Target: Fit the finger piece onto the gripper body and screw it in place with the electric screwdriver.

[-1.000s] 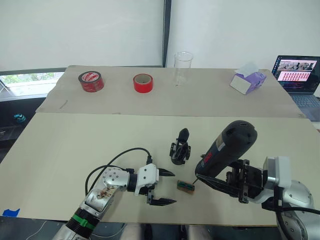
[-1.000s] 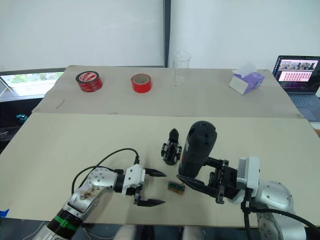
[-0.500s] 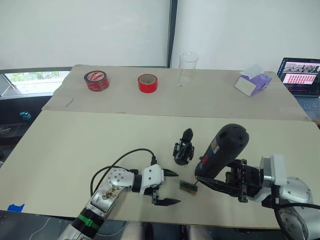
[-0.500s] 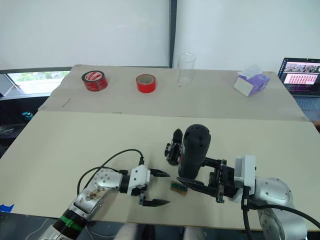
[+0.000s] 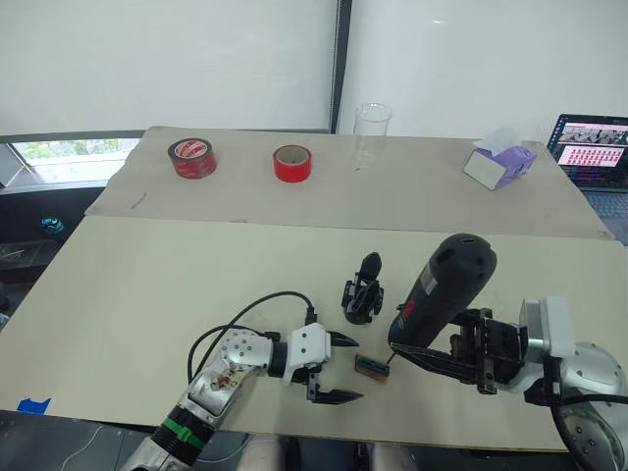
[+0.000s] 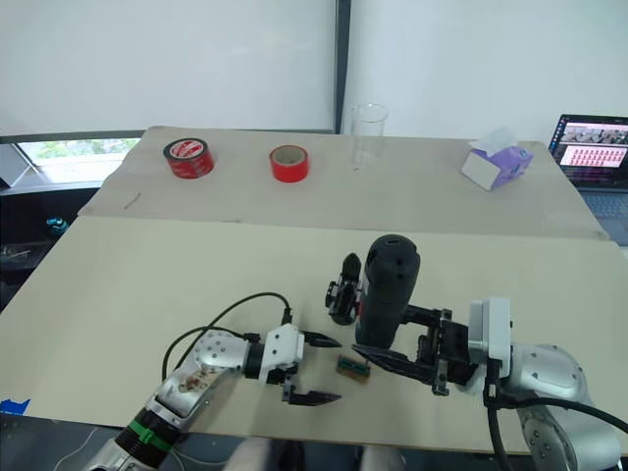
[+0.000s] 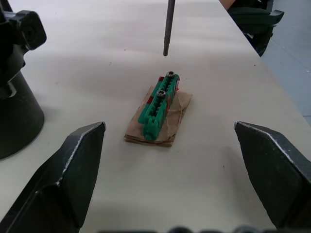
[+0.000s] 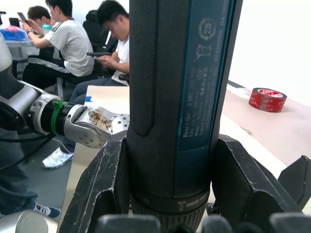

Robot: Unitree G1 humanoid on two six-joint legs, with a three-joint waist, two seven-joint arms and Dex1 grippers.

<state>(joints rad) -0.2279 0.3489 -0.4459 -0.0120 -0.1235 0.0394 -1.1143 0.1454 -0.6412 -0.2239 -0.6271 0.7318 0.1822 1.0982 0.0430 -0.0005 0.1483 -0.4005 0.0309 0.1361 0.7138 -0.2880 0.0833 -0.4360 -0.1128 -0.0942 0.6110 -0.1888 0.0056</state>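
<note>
The gripper body (image 5: 361, 297) stands upright mid-table, a pointed black finger rising from its top. A loose finger piece is out of view. My right gripper (image 5: 422, 343) is shut on the electric screwdriver (image 5: 444, 291), which leans with its rounded end up. Its thin bit (image 7: 169, 26) hangs just beyond a small green block (image 7: 160, 104) that carries two screw heads and lies on a brown scrap. My left gripper (image 5: 355, 369) rests low on the table, open, its fingers spread to either side of that green block (image 5: 369, 365) without touching it.
On the far table section stand two red tape rolls (image 5: 190, 157) (image 5: 292, 163), a clear beaker (image 5: 371, 132), a purple tissue box (image 5: 500, 162) and a laptop (image 5: 594, 147). A black cable (image 5: 245, 314) loops by my left arm. Seated people (image 8: 73, 43) show beyond the table.
My left gripper has crept right, closer around the green block. The screwdriver has kept its tilt with the bit by the block. The head camera shifted slightly.
</note>
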